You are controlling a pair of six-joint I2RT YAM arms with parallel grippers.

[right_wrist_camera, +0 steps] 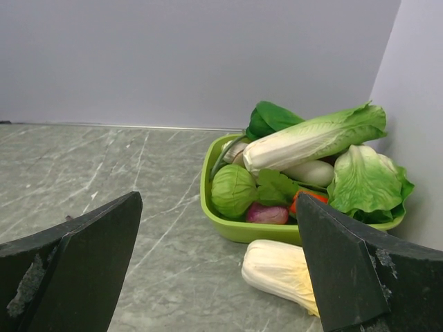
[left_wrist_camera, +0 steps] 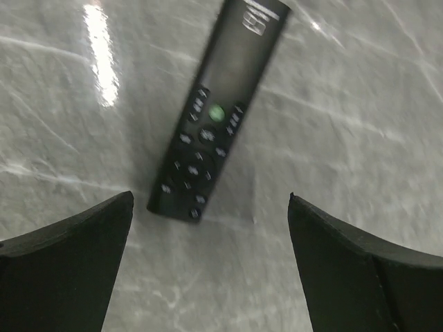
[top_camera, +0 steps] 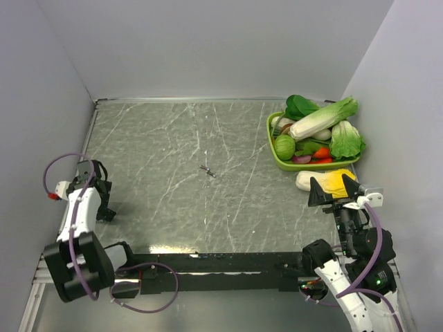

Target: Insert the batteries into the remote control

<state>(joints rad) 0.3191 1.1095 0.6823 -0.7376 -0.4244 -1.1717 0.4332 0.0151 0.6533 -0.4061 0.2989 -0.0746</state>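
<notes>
While my left fingers hang spread wide over the worktop, gripping nothing, the remote control lies flat beneath them, buttons facing up. From the left wrist, its button end sits in the gap between the two tips, a little nearer the left one and touching neither. Its plain end angles away up and to the right.

My right fingers are also spread and bare, held just on the near side of the green basket of vegetables. A pale cabbage lies on the worktop outside the basket, between it and those fingers.

The batteries rest together on the worktop well to the left of the basket, apart from both pairs of fingers. The remote lies farther left of the basket than the batteries do.
</notes>
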